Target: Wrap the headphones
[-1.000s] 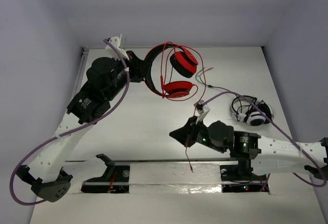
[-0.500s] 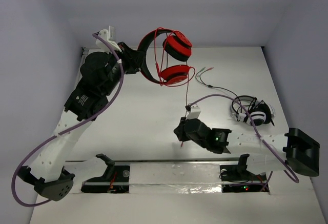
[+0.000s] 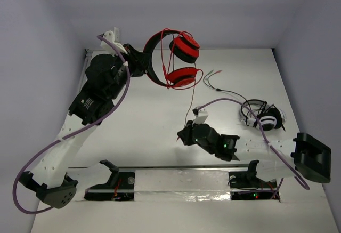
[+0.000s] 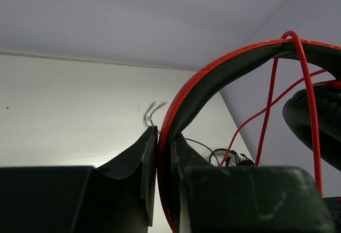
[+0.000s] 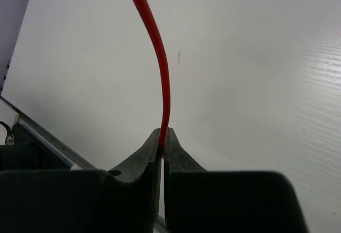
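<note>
- Tabletop point(image 3: 144, 110): white and walled; its far-left part lies below the raised headphones.
- Left arm point(image 3: 98, 91): reaches to the far-left corner. It sits further back and left than a second ago and has barely moved in the last half second.
- Right arm point(image 3: 250, 146): lies low across the near right. Its elbow has drawn slightly in from the right edge since a second ago.
- Headphones point(image 3: 184, 77): red and held in the air above the far-left tabletop, both cups hanging to the right of the band. They are higher and further left than a second ago.
- Left pincer point(image 3: 139, 62): clamped on the headband, which the left wrist view point(image 4: 213, 75) shows wedged between the fingers.
- Right pincer point(image 3: 183, 135): pressed together on the red cable point(image 5: 160, 67). It has shifted slightly left of where it was half a second ago.
- Black-and-white headset point(image 3: 264, 117): rests on the tabletop at far right and has not moved.
- Red cable: loops over the band, then runs down from the cups to the right pincer.
- Thin dark cable point(image 3: 216, 81): has green and red plugs and lies between the headphones and the headset, as before.
</note>
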